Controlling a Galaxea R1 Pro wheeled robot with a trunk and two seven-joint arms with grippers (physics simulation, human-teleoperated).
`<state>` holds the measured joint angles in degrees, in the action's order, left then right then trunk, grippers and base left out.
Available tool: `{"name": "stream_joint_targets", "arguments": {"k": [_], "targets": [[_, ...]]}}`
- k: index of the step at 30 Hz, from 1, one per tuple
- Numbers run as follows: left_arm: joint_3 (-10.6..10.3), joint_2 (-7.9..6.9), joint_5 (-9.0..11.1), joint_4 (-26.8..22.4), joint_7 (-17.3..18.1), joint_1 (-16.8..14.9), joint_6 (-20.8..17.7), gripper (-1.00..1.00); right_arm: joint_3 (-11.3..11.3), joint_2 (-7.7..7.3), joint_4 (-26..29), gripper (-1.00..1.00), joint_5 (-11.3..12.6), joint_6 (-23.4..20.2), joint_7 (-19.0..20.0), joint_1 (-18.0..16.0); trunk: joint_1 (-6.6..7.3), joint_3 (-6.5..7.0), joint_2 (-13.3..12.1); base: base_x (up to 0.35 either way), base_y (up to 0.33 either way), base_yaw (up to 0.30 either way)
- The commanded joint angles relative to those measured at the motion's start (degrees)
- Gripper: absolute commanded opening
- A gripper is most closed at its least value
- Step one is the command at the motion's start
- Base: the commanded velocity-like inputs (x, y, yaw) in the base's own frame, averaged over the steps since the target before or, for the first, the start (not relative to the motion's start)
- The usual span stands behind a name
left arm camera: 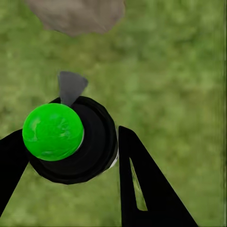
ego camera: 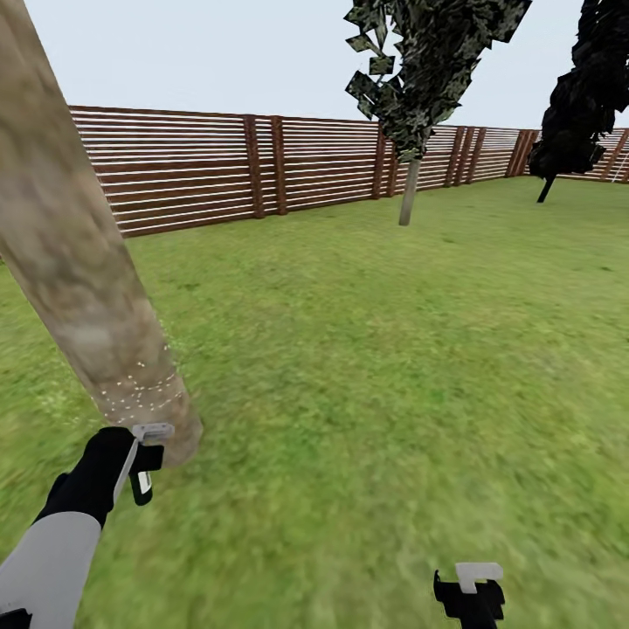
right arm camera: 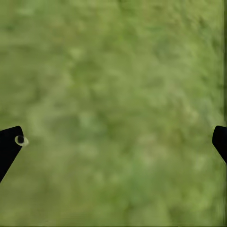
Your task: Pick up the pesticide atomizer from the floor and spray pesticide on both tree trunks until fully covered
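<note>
Left gripper [left arm camera: 66, 156] clamps the pesticide atomizer [left arm camera: 71, 139] between its two black fingers [left arm camera: 142, 189], one on each side of the round black body; the bright green cap [left arm camera: 52, 131] faces the wrist camera and a grey nozzle tip [left arm camera: 71, 86] projects toward the base of the nearest trunk. From the head camera, the left gripper [ego camera: 140, 467] sits just beside the foot of the near tree trunk [ego camera: 79, 271], a thick pale grey-brown mottled column leaning across the left of the picture (fine white specks dot its lowest section). Right gripper [ego camera: 469, 596] hangs low over the lawn [ego camera: 393, 367], and the right wrist camera shows its fingertips [right arm camera: 9, 146] spread wide over bare grass, holding nothing. A second tree [ego camera: 409, 188] with a thin pale trunk stands well apart near the slatted wooden fence [ego camera: 218, 166]. A black cone-shaped cypress [ego camera: 581, 105] stands at the far right.
</note>
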<state>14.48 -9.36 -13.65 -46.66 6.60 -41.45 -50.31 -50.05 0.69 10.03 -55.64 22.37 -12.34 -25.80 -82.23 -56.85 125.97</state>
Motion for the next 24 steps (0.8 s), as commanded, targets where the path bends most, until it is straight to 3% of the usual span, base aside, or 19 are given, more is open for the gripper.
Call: {"name": "stream_joint_targets", "arguments": {"k": [1,10,24], "targets": [[0.1,0.11,-0.7,-0.1,0.6,0.0,-0.2,-1.00,-0.4,0.04,0.0,1.00,-0.6,0.1,-0.2,0.0,0.00,-0.05,0.0,0.087,-0.266,0.000],[0.0,0.31,-0.3,-0.1,-1.2,0.0,-0.3,-1.00,-0.3,0.10,-0.1,1.00,-0.6,0.1,-0.2,0.0,0.00,-0.05,0.0,0.101,-0.265,0.200],[0.1,0.47,-0.2,-0.1,-1.2,-0.1,-0.4,-1.00,-0.3,0.10,-0.2,1.00,-0.6,0.1,-0.3,0.0,0.00,-0.05,0.0,0.233,-0.200,0.277]]}}
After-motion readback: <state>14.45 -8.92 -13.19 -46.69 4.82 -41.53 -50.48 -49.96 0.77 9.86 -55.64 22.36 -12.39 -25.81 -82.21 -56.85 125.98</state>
